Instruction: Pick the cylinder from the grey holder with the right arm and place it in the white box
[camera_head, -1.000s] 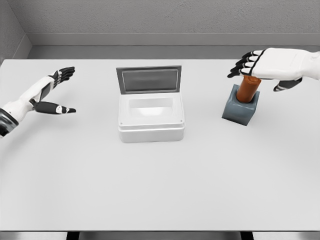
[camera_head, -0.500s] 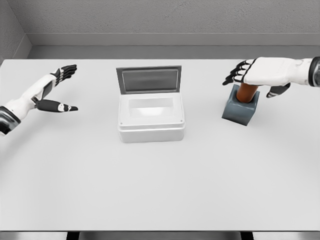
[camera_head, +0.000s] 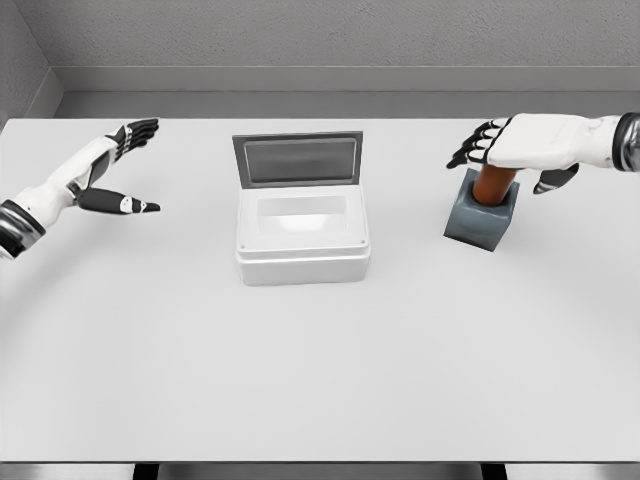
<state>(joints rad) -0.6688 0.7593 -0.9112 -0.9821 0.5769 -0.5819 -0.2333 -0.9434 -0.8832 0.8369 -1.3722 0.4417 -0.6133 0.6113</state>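
On one table (camera_head: 320, 360): one cylinder (camera_head: 491, 184), one holder (camera_head: 480, 220), one box (camera_head: 303, 238).

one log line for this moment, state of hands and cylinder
right hand: open, over cylinder | cylinder: upright in grey holder, not grasped | left hand: open, idle | white box: lid open

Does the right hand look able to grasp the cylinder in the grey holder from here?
Probably yes. The right hand is open directly above the cylinder, whose upper part stands clear of the grey holder, and nothing lies between them.
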